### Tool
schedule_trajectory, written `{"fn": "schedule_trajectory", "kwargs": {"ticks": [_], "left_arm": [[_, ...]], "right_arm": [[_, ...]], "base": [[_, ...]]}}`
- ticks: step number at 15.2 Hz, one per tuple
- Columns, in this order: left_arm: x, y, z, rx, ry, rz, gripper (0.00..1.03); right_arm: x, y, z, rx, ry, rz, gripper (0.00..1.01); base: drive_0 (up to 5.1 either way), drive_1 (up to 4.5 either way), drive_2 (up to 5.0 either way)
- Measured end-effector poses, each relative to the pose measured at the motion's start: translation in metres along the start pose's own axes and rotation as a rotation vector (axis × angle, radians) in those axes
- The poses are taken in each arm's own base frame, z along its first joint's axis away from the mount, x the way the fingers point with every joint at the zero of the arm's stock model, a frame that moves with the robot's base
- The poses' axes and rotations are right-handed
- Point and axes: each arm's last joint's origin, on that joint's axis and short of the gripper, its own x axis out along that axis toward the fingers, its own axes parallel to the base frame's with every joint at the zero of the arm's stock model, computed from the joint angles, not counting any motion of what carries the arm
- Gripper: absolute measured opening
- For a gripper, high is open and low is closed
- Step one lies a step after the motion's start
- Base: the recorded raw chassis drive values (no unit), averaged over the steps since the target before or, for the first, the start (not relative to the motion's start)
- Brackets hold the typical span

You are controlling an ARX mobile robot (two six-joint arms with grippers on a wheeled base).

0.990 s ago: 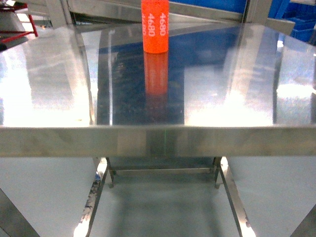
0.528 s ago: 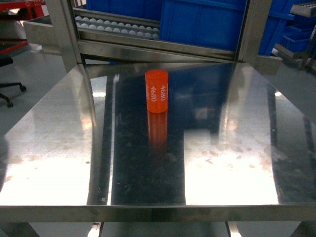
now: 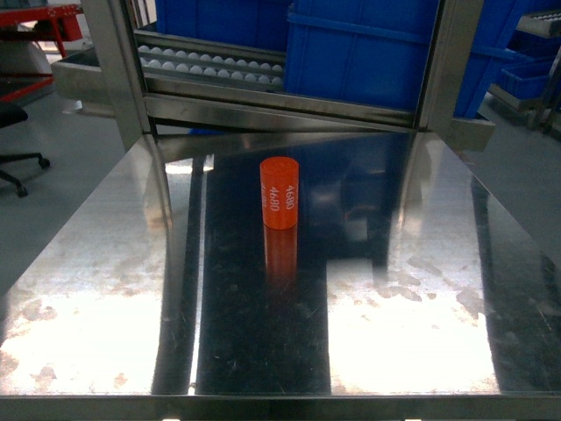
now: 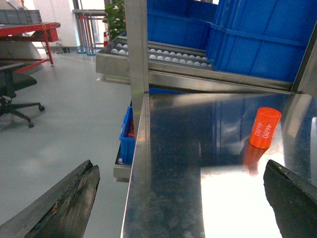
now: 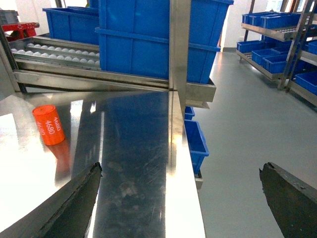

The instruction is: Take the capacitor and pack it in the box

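Capacitor (image 3: 280,192) upright mid steel table (image 3: 105,289), blue bins (image 3: 377,53) behind; both end effectors (image 4: 181,198) (image 5: 181,198) spread wide.

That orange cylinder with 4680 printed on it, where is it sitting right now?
The orange cylinder stands upright on the steel table, near the middle and toward the far edge in the head view, just in front of the roller rack and blue bins.

Orange capacitor (image 3: 280,192) w/ white "4680" print, silver steel table (image 3: 412,263), blue bins (image 3: 368,48)
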Motion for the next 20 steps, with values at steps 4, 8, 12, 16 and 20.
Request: {"fn": "schedule_trajectory", "kwargs": {"ticks": [4,8,12,16,20], "left_arm": [[0.0,0.0,0.0,0.0,0.0,0.0,0.98],[0.0,0.0,0.0,0.0,0.0,0.0,0.98],[0.066,0.018,0.066,-0.038,-0.006,0.027,0.98],[0.215,0.002,0.09,0.024,0.239,-0.356,0.98],[0.313,-0.051,0.099,0.051,0.345,-0.638,0.98]], "right_arm": [[0.0,0.0,0.0,0.0,0.0,0.0,0.98],[0.0,0.0,0.0,0.0,0.0,0.0,0.98],[0.0,0.0,0.0,0.0,0.0,0.0,0.98],[0.0,0.0,0.0,0.0,0.0,0.0,0.98],[0.0,0.0,0.0,0.0,0.0,0.0,0.98]], "base": [[0.0,0.0,0.0],[0.0,0.0,0.0],[0.0,0.0,0.0],[0.0,0.0,0.0],[0.0,0.0,0.0]]}}
